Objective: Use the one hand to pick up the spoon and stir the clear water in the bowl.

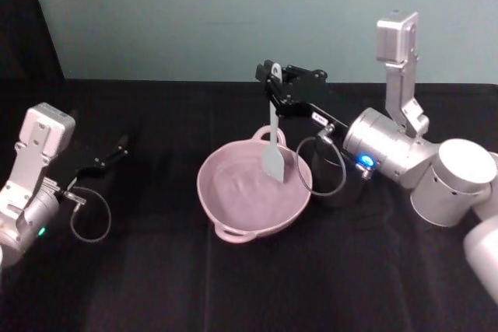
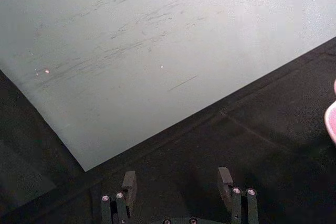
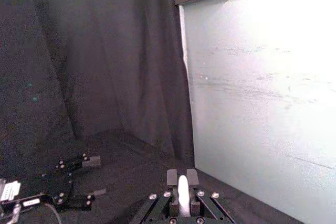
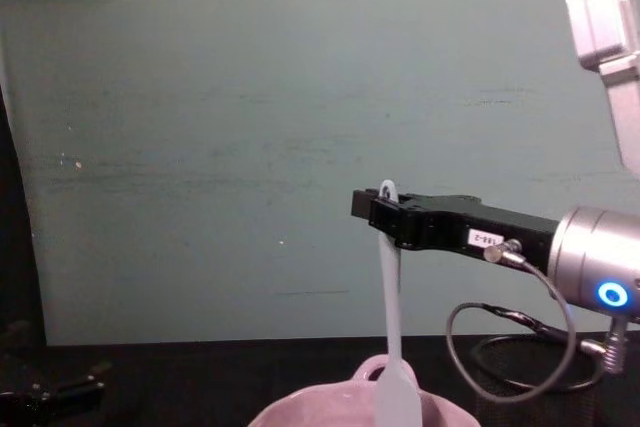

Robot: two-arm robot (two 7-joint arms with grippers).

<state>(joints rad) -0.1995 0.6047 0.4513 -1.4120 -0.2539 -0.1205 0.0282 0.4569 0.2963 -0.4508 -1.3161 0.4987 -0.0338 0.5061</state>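
1. The spoon (image 1: 273,153): smooth white plastic, faintly glossy.
2. The bowl (image 1: 201,188): glossy pale pink glaze.
3. The tablecloth (image 1: 233,285): matt black fabric.
4. The wrist (image 1: 381,144), at the bowl's 3 o'clock: satin silver metal; the hand (image 1: 274,87) is matt black.

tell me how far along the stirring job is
Done: the right gripper is shut on the slim white plastic spoon near its handle tip, and the spoon hangs upright. In hand: its paddle head hangs over the wide pale pink ceramic bowl; whether it is dipped in is unclear. Left: the stirring itself. The left gripper sits parked, open, far left.
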